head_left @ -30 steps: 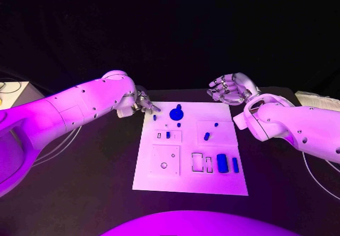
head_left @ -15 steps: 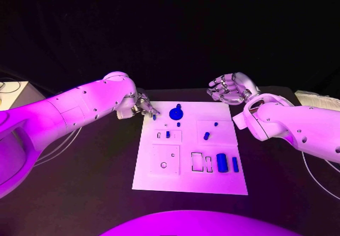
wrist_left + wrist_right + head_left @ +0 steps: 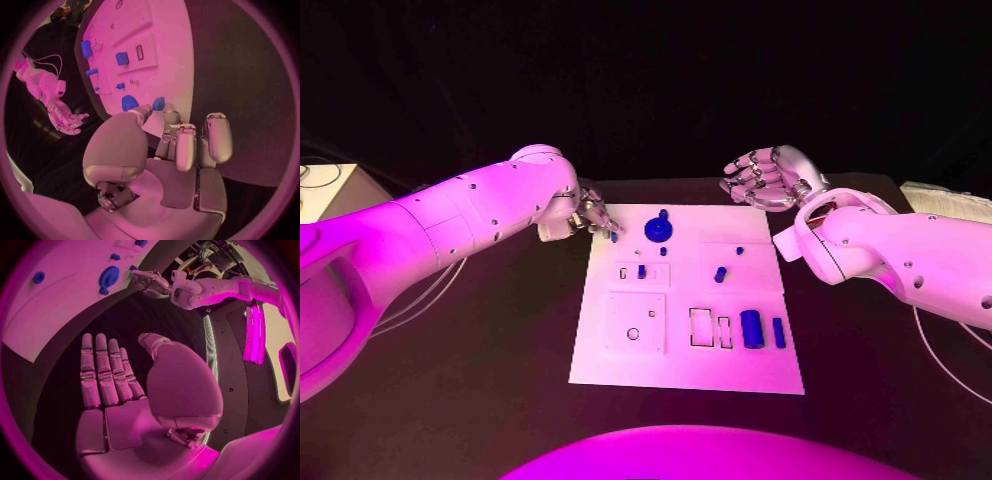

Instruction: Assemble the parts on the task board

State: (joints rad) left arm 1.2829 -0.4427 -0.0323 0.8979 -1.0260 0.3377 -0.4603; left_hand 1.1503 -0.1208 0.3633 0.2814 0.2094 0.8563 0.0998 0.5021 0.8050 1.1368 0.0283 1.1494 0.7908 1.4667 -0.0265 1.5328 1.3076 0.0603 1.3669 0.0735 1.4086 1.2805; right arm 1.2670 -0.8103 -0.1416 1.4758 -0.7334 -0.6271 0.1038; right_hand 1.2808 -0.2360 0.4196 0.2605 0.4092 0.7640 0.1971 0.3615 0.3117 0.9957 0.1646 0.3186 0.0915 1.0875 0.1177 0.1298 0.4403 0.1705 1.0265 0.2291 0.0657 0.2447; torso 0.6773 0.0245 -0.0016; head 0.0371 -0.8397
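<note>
The right hand (image 3: pixel 134 400) lies flat with its fingers (image 3: pixel 103 370) straight and side by side, thumb apart, holding nothing, over the dark table (image 3: pixel 144 315). Beyond it lies the white board (image 3: pixel 56 305) with a round blue part (image 3: pixel 109 276) and smaller blue pieces. The left hand (image 3: pixel 150 280) reaches to the board's edge near the round part.

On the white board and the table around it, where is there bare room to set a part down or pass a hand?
Free: the white task board's near strip below the two upright blue bars, and the black table beside it. Crowded: the far left corner, where the left hand reaches for a small blue peg beside the round blue disc.
</note>
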